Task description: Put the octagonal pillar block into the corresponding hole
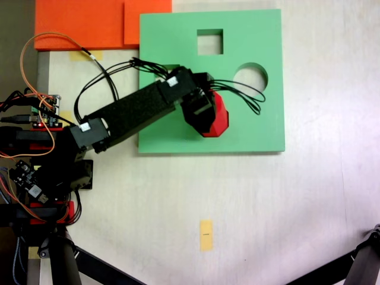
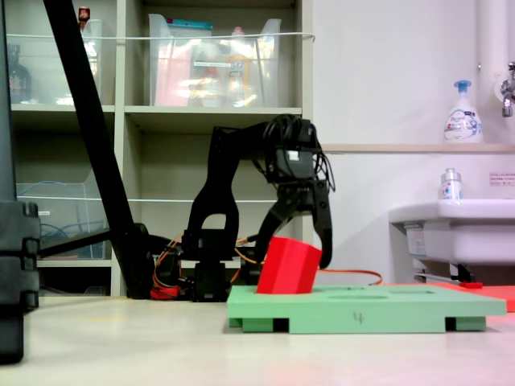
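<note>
Over the board: my gripper (image 2: 296,253) hangs above the near-left part of the green foam board (image 1: 261,130), arm reaching in from the left of a fixed view (image 1: 136,113).
Fingers: spread to block width, one each side of the octagonal pillar block (image 2: 288,267), clasping it between them.
Block: bright red, tilted, lower edge sunk at the board's surface, top leaning right in a fixed view (image 2: 288,267).
Hole: the eight-sided cutout lies under block and gripper; I cannot see its outline.
Other cutouts: square hole (image 1: 210,41) and round hole (image 1: 250,76) both open, apart from the block.
Board edge: orange sheet (image 1: 83,24) touches its far-left corner.
</note>
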Controlling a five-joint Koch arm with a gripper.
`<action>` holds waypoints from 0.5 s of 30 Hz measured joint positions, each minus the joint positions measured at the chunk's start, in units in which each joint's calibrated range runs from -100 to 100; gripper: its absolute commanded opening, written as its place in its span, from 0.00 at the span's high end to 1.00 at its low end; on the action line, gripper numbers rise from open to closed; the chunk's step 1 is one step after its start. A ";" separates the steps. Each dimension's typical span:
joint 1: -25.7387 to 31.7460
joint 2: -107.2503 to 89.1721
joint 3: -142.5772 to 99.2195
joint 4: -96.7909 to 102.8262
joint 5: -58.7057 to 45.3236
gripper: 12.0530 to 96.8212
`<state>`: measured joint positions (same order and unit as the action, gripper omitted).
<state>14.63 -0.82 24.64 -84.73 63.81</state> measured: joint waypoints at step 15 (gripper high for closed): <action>-1.76 0.96 -2.35 0.10 -1.22 0.19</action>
<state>12.87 0.14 22.29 -84.63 62.59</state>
